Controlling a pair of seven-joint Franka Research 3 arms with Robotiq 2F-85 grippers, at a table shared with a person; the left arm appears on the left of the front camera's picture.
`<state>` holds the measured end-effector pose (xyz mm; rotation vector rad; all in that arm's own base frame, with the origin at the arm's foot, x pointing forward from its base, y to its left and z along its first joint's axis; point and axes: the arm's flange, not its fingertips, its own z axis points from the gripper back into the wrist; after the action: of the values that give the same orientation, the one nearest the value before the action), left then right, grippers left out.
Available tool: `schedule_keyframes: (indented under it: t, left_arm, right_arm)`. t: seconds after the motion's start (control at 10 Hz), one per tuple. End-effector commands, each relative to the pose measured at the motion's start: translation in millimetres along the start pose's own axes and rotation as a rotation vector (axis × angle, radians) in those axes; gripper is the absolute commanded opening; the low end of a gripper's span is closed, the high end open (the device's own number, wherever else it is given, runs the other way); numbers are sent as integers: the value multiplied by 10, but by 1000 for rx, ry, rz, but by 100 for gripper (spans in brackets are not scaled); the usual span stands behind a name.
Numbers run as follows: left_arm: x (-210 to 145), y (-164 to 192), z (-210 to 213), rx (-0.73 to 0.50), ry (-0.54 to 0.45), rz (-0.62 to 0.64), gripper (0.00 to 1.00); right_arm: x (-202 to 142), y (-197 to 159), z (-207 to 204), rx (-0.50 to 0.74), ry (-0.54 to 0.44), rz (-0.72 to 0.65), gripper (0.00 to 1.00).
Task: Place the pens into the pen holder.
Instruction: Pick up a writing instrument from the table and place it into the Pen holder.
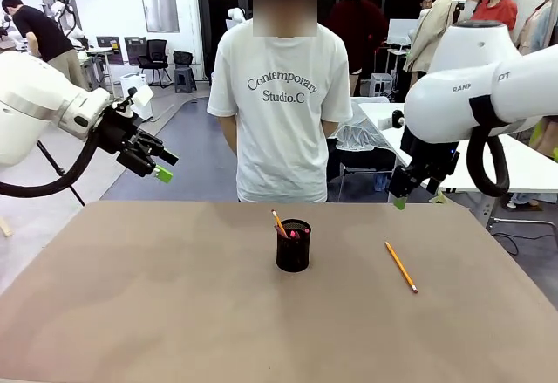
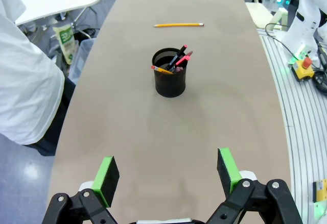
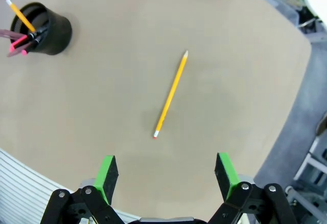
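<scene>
A black mesh pen holder (image 1: pixel 293 247) (image 2: pixel 169 73) (image 3: pixel 47 28) stands near the table's middle, with an orange-yellow pencil, a pinkish-red pen and a black pen with a pink tip standing in it. One orange-yellow pencil (image 1: pixel 401 266) (image 2: pixel 179 25) (image 3: pixel 171 94) lies flat on the table to the holder's right. My left gripper (image 1: pixel 157 163) (image 2: pixel 168 173) hangs open and empty above the table's far left edge. High over the table's right side, my right gripper (image 1: pixel 403 198) (image 3: pixel 166 173) is open and empty, with the loose pencil below it.
A person in a white T-shirt (image 1: pixel 281 95) stands at the far edge, hands behind the back. The brown table (image 1: pixel 174 313) is bare around the holder and pencil. A white table (image 1: pixel 523 165) stands off to the right.
</scene>
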<state>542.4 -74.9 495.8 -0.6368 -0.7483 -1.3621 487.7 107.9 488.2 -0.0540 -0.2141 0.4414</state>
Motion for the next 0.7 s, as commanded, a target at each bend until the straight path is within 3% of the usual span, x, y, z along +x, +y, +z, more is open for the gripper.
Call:
schedule_keyframes:
  t: [0.0,0.1,0.2,0.5,0.6]
  left_arm:
    - [-2,-9,25,2,5,5,100]
    - [-2,-9,25,2,5,5,100]
    - [-2,-9,25,2,5,5,100]
    - [-2,-9,25,2,5,5,100]
    - [-2,-9,25,2,5,5,100]
  right_arm:
    - [30,17,-35,19,-16,-20,100]
    - [10,-32,133,159,-48,83,100]
    - [5,2,-43,6,6,-2,100]
    - [8,10,-26,46,-6,21,100]
    - [124,20,-273,-91,94,-87,100]
